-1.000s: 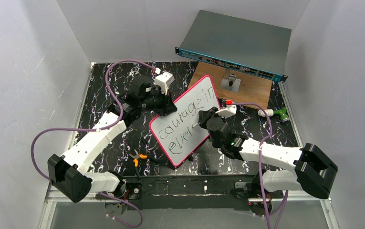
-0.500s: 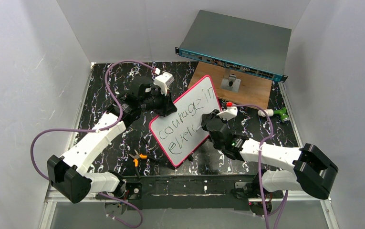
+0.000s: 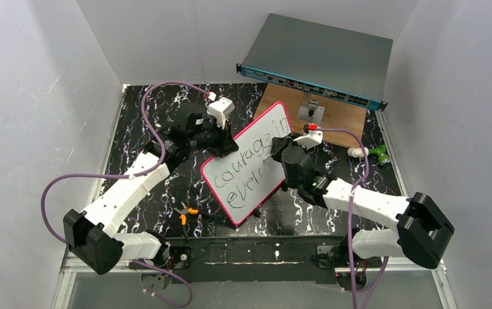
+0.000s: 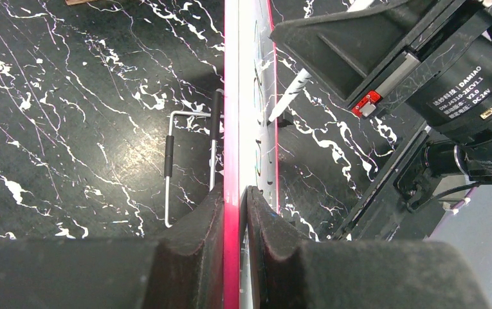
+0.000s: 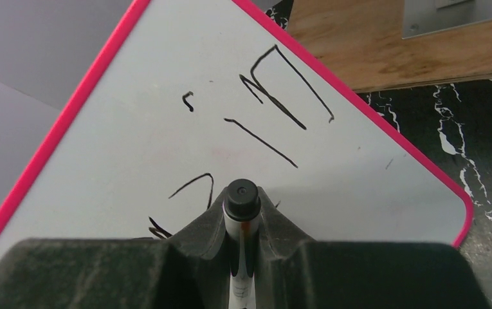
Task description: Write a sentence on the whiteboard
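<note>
Second line of the sentence part-written, right arm moved up the board

The white rectangular whiteboard with a thin pink-red frame (image 3: 251, 143) stood tilted near the middle of the worktop, nearer the far edge, with the left fingers (image 4: 220, 206) clamped on its rim. The right fingers (image 5: 220, 222) gripped a slim white marker with a black end (image 5: 241, 193), its tip at the board face. The black handwritten sentence (image 3: 243, 170) read "courage in" above roughly "ever". That second line looked unfinished, so more writing seemed left. Against a second earlier, the right arm had shifted towards the far edge and a letter had been added; the board and left arm were unchanged.
</note>
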